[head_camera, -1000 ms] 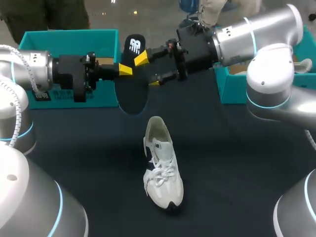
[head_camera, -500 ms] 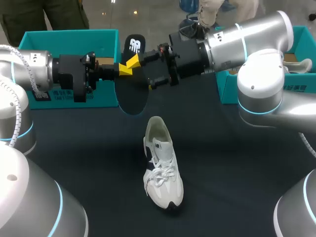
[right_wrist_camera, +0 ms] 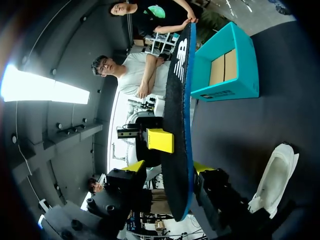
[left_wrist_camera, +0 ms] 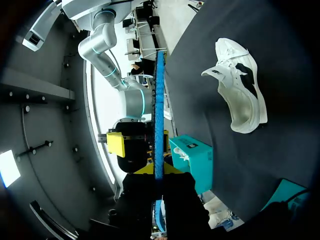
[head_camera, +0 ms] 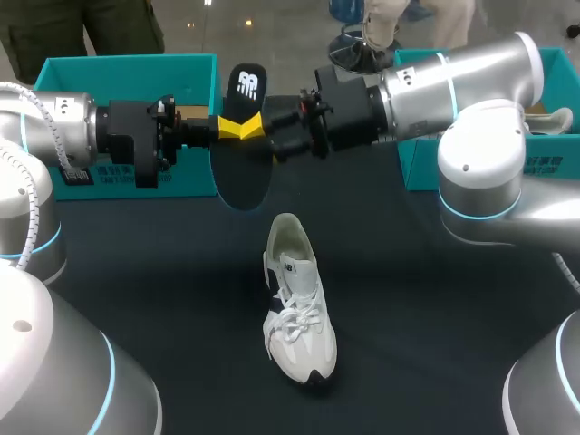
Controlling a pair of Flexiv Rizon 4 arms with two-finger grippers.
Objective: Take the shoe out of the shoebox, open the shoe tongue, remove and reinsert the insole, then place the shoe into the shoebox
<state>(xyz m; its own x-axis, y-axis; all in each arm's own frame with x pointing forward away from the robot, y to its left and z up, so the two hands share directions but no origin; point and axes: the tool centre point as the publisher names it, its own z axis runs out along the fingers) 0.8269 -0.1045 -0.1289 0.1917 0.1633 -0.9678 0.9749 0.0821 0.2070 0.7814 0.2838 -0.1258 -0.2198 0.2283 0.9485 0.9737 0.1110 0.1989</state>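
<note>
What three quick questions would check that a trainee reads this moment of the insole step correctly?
1. True or false: the shoe has the insole inside it.
2. What grips the insole? A: a person's hand. B: the left gripper. C: nothing, it lies flat.
3. Where does the shoe rest, and how?

Key: 1 false. 2 B. 3 On the table, upright on its sole.

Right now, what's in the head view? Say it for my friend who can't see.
Two robot arms meet above a dark table at a black insole held upright: the left gripper pinches it and the right gripper straddles it, open. A white shoe sits below, with a teal box behind at left and another at right.
</note>
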